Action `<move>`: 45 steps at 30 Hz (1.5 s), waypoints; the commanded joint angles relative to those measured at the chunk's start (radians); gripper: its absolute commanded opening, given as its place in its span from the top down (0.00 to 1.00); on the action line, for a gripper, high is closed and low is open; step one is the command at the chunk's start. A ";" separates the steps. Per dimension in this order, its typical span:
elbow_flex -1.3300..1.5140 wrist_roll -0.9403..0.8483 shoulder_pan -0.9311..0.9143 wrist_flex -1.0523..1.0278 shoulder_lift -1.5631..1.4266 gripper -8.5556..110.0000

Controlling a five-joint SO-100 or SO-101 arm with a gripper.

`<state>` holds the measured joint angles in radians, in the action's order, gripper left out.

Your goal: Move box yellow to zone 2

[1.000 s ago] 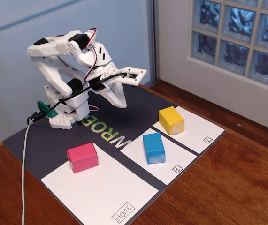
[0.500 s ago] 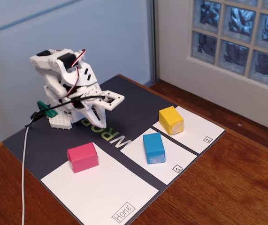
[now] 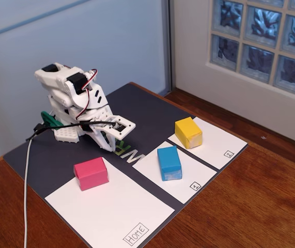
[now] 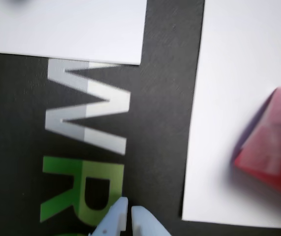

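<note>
1. Risk looks small: the pink block point(image 3: 91, 173) at seven o'clock sits just beside the folded arm, so a careless swing could nudge it.
2. Gripper point(image 4: 129, 212): jaws nearly pressed together, holding nothing, above the dark mat point(image 3: 59, 155).
3. Yellow box point(image 3: 188, 132) at three o'clock rests on zone 2 point(image 3: 217, 142).

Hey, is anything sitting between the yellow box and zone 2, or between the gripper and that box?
Nothing blocks it. The yellow box already sits on the zone 2 panel. The gripper is folded low near the arm's base, fingertips nearly together and empty, with only bare dark mat between it and the box. The blue block stands on the neighbouring panel, off that line.
</note>
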<state>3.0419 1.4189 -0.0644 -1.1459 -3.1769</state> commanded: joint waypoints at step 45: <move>-0.003 0.052 0.006 -0.307 -0.163 0.93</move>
<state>3.0403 1.4680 -0.0506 -1.3883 -3.2873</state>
